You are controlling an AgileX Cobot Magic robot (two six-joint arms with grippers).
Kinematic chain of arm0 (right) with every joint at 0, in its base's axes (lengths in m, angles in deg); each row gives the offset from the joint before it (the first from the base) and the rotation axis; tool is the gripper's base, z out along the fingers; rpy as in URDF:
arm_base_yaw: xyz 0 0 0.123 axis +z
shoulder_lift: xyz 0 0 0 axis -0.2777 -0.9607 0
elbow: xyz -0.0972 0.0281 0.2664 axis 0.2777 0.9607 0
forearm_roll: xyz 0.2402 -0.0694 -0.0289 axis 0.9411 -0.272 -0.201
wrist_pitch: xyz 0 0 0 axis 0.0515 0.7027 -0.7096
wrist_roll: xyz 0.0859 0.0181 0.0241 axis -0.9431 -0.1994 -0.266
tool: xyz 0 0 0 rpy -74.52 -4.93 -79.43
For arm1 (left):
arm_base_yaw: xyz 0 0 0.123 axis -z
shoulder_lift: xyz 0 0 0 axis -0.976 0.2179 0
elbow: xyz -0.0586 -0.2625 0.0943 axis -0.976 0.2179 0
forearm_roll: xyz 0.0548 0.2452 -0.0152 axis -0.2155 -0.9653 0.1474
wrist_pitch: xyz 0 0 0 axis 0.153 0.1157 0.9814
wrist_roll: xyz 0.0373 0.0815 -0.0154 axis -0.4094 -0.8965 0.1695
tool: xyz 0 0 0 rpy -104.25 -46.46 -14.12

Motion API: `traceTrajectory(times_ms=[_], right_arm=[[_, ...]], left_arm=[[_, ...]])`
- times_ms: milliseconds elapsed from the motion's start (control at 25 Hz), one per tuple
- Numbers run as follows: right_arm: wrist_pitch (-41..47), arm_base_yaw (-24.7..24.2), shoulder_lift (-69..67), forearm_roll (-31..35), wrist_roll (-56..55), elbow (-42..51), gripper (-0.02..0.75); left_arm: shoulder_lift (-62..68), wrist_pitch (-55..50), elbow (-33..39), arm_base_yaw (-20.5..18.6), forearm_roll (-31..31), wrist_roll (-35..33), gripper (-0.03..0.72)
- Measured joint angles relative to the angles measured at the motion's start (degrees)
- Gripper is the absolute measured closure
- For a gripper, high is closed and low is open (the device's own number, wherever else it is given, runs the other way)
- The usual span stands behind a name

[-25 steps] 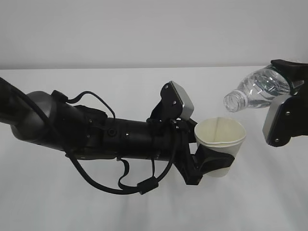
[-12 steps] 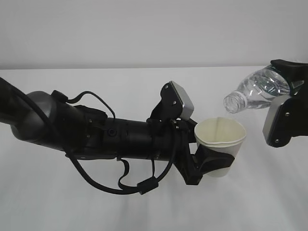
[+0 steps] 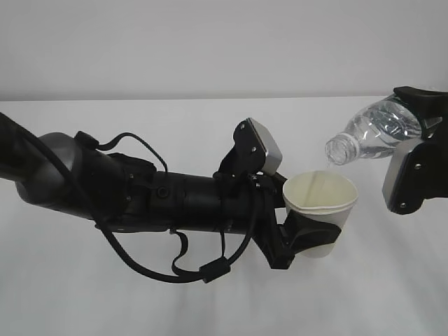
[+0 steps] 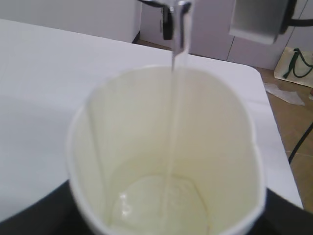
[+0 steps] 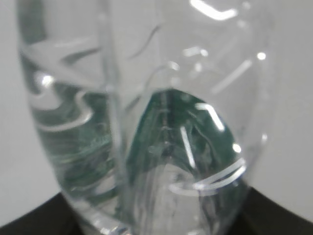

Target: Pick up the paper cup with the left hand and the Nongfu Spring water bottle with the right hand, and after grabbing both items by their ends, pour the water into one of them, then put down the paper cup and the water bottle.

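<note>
My left gripper is shut on the lower part of the white paper cup and holds it upright above the table. The cup fills the left wrist view, cream inside, with a shallow pool of water at its bottom. My right gripper is shut on the base end of the Nongfu Spring water bottle. The bottle is tilted, its open mouth down-left over the cup's rim. A thin stream of water falls from it into the cup. The clear bottle fills the right wrist view, green showing through it.
The white table runs back to a plain wall. My left arm and its cables lie across the table's middle. In the left wrist view the table's far right edge gives way to brown floor with a bag.
Both arms, the cup and the bottle stay where they were. A fine thread of water now shows below the bottle's mouth.
</note>
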Motion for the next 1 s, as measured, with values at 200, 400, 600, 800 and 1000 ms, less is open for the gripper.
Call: traceTrajectory(times_ms=[200, 400, 600, 800, 1000], right_arm=[[0.0, 0.0, 0.0, 0.0, 0.0, 0.0, 0.332], [0.0, 0.0, 0.0, 0.0, 0.0, 0.0, 0.332], [0.0, 0.0, 0.0, 0.0, 0.0, 0.0, 0.332], [0.0, 0.0, 0.0, 0.0, 0.0, 0.0, 0.332], [0.0, 0.0, 0.0, 0.0, 0.0, 0.0, 0.332]], left_arm=[[0.0, -0.1, 0.0, 0.0, 0.0, 0.0, 0.207], [0.0, -0.1, 0.0, 0.0, 0.0, 0.0, 0.207], [0.0, -0.1, 0.0, 0.0, 0.0, 0.0, 0.207], [0.0, -0.1, 0.0, 0.0, 0.0, 0.0, 0.207], [0.0, -0.1, 0.0, 0.0, 0.0, 0.0, 0.207]])
